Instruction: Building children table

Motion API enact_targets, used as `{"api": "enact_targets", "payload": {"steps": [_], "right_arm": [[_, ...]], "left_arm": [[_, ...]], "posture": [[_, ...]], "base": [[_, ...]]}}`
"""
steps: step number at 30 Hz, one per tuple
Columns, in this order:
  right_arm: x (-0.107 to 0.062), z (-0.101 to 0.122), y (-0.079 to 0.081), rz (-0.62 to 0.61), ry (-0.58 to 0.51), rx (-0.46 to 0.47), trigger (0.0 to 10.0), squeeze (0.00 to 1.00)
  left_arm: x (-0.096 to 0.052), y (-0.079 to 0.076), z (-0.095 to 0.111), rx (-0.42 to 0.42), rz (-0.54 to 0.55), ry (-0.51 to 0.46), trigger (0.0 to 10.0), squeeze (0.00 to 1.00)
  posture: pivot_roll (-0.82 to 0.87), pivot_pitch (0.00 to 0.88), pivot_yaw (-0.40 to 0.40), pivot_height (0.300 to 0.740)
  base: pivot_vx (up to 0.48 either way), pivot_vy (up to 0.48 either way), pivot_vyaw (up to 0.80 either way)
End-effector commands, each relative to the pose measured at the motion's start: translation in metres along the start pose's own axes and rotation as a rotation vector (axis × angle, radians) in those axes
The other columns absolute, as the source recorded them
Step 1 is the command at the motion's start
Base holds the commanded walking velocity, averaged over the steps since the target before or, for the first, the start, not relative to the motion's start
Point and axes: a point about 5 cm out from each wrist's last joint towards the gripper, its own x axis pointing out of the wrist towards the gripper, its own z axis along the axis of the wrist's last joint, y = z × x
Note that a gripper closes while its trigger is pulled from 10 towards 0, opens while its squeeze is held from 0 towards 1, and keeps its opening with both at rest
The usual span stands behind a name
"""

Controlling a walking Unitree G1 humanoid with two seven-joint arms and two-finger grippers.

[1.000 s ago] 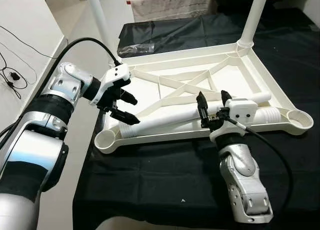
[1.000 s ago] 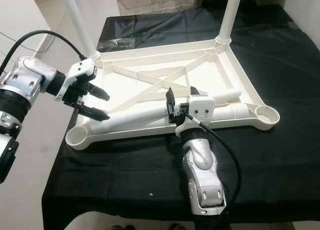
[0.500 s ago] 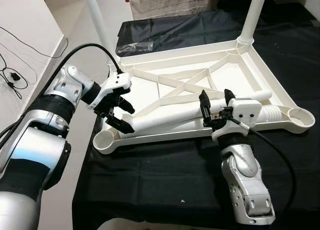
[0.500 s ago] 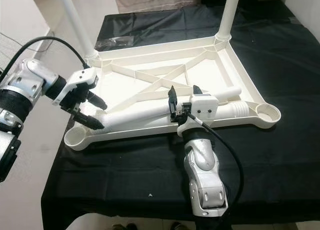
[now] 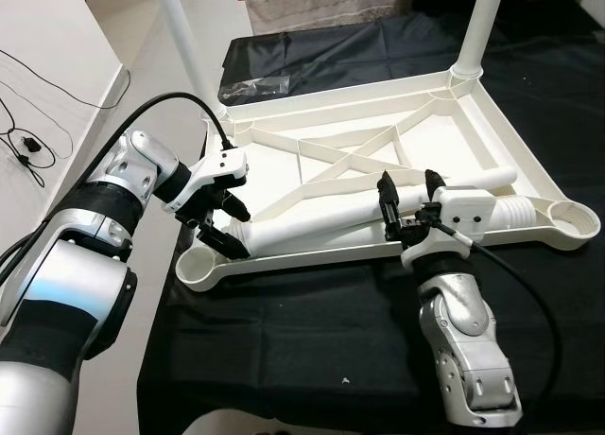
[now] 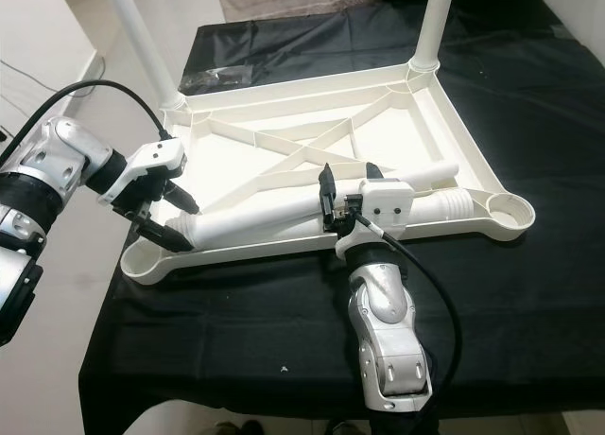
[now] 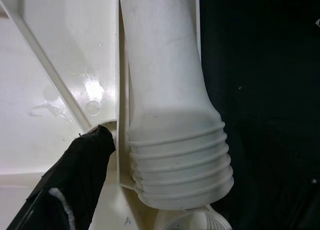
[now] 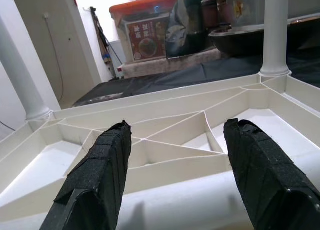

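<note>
A white plastic tabletop (image 5: 532, 164) lies upside down on a black cloth, with two legs (image 5: 473, 24) standing in its far corners. A loose white leg (image 5: 312, 225) lies across its near side, its threaded end (image 7: 180, 165) by the near-left corner socket (image 5: 197, 265). My left gripper (image 5: 230, 229) is open, one finger on each side of that threaded end; one finger (image 7: 75, 175) touches the rim beside it. My right gripper (image 5: 406, 182) is open and reaches across above the leg's middle, with the fingers (image 8: 100, 175) well apart. A second leg's threaded end (image 5: 515, 212) pokes out to the right.
The black cloth's left edge (image 5: 165, 312) drops to the floor beside my left arm. A clear plastic bag (image 5: 253, 88) lies beyond the tabletop. Cables (image 5: 24, 142) hang against the wall. An open corner socket (image 5: 572, 225) sits at the near right.
My left gripper has come down and in toward the leg's threaded end, and its fingers now flank it. The right gripper stays over the leg.
</note>
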Motion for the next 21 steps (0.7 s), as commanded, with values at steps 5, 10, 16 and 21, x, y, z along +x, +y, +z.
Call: {"api": "enact_targets", "payload": {"steps": [5, 10, 16, 21], "right_arm": [[-0.005, 0.000, 0.001, -0.005, 0.013, -0.001, 10.0, 0.00], [-0.007, 0.000, 0.001, -0.013, 0.015, 0.000, 10.0, 0.00], [-0.009, 0.001, -0.001, -0.022, 0.020, -0.003, 10.0, 0.00], [-0.010, 0.001, -0.002, -0.028, 0.021, -0.007, 10.0, 0.00]], "left_arm": [[0.001, -0.001, -0.005, -0.009, -0.024, 0.034, 10.0, 0.00], [0.005, -0.002, -0.006, -0.008, -0.033, 0.034, 10.0, 0.00], [0.012, -0.003, -0.007, -0.008, -0.050, 0.036, 10.0, 0.00], [0.015, -0.004, -0.007, -0.011, -0.061, 0.040, 4.6, 0.00]], "posture": [[0.13, 0.255, 0.139, 0.740], [0.13, 0.261, 0.150, 0.740], [0.12, 0.270, 0.162, 0.740], [0.12, 0.272, 0.164, 0.740]], "base": [[0.000, 0.000, 0.00], [0.000, 0.000, 0.00], [0.000, 0.000, 0.00], [0.000, 0.000, 0.00]]}}
